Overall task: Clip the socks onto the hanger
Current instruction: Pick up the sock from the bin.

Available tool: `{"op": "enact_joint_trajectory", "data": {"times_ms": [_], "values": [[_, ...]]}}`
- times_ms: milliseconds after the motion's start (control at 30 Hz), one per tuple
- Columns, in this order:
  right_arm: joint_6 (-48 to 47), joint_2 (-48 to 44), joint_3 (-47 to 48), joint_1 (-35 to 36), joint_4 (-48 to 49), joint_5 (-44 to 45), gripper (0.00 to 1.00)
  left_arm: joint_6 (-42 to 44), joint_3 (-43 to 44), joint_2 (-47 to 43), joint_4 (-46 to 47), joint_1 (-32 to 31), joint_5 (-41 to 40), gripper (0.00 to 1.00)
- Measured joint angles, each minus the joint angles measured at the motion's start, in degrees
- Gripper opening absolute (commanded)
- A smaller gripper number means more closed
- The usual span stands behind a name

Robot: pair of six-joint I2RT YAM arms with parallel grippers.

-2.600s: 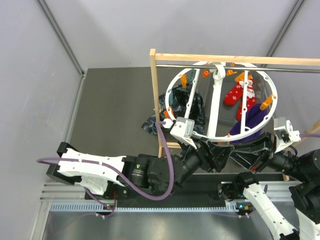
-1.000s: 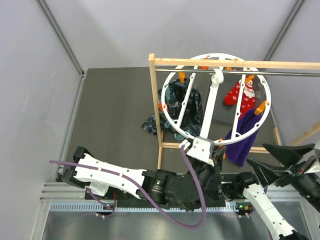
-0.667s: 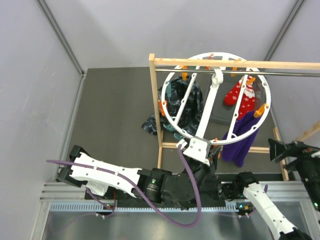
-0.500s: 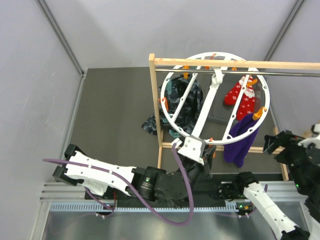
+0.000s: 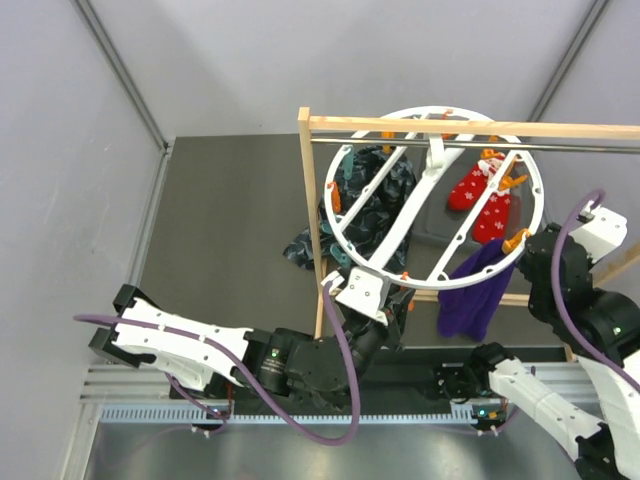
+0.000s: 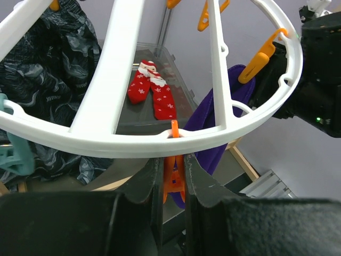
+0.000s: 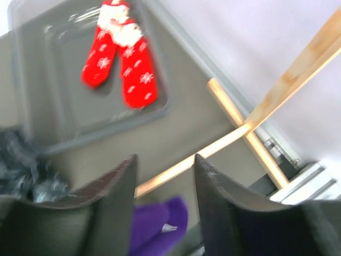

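The white ring hanger (image 5: 432, 195) hangs by its hook from the metal rod. My left gripper (image 5: 390, 302) is under its near rim, shut on an orange clip (image 6: 174, 178) below the rim (image 6: 133, 143). A purple sock (image 5: 468, 296) hangs from an orange clip (image 5: 517, 238) on the right rim. A dark teal-black cloth lies crumpled at the left. A red Santa pair (image 5: 484, 196) lies in a grey tray below. My right gripper (image 5: 540, 262) is open and empty beside the purple sock (image 7: 160, 224), with the red socks (image 7: 122, 58) beyond it.
The wooden-framed rack (image 5: 306, 200) with its metal rod (image 5: 560, 146) stands around the hanger; its base bars (image 7: 224, 144) lie on the dark table. The grey tray (image 7: 160, 106) lies under the ring. Grey walls close in both sides.
My left gripper has moved left with the clip, turning the ring clockwise as seen from above. My right arm has come down and swung in toward the purple sock.
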Motion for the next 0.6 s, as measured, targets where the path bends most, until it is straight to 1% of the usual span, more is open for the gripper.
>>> {"op": "enact_joint_trajectory", "data": {"times_ms": [67, 200, 267, 333, 400, 433, 533, 600], "values": [[0.2, 0.4, -1.2, 0.1, 2.1, 3.7, 0.39, 0.4, 0.0, 0.0, 0.0, 0.0, -0.1, 0.00], [0.3, 0.1, -4.0, 0.0, 5.5, 9.2, 0.38, 1.3, 0.0, 0.0, 0.0, 0.0, -0.1, 0.00], [0.2, 0.9, -5.2, -1.1, 8.0, 10.1, 0.39, 1.3, 0.0, 0.0, -0.1, 0.0, -0.3, 0.00], [-1.0, 1.8, -7.8, -4.0, 12.7, 9.0, 0.39, 1.3, 0.0, 0.0, -0.4, 0.0, -0.5, 0.00], [-2.8, 2.2, -10.8, -9.8, 17.6, 4.5, 0.41, 1.3, 0.0, 0.0, -1.0, 0.1, -0.5, 0.00], [-3.9, 2.4, -12.4, -13.8, 19.6, 1.7, 0.41, 1.2, 0.0, 0.0, -1.2, 0.1, -0.5, 0.00], [-7.0, 3.8, -16.0, -29.4, 25.4, -11.3, 0.41, 1.0, 0.0, -0.1, -1.4, 0.1, -0.5, 0.00], [-8.4, 4.7, -18.1, -38.5, 28.7, -20.7, 0.42, 1.1, 0.0, -0.1, -1.4, 0.0, -0.5, 0.00]]}}
